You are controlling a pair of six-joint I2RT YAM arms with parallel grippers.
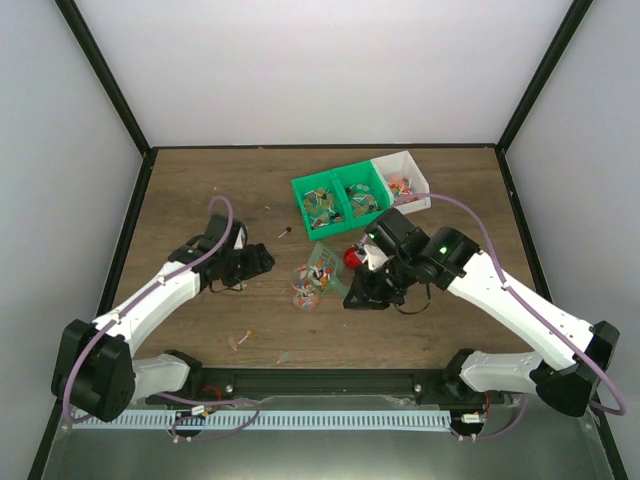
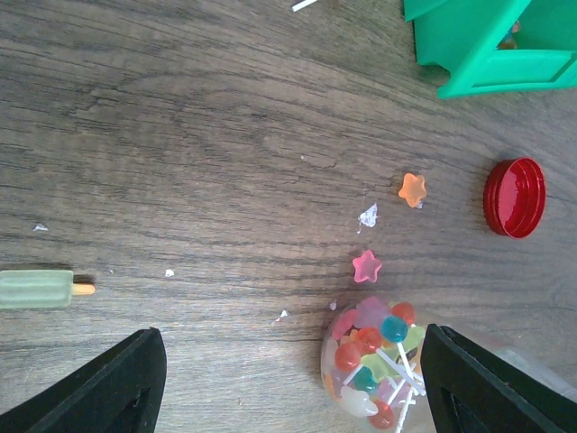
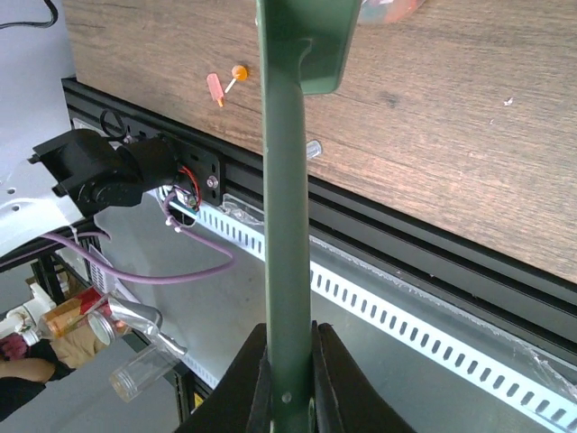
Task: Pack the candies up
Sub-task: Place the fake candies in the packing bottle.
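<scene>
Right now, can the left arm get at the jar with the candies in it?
Probably yes. The left pincer is open, and the jar lies just ahead of it with nothing between them. The scoop is held up over the jar, at its mouth.

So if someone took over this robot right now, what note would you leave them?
Left gripper open, empty, beside the jar.
Right gripper shut on the green scoop, near the jar.
Jar holds some candies; red lid off, on the table.
More candies sit in the green bins, a few loose.
Still to do: scoop the rest in, probably lid on.
</scene>
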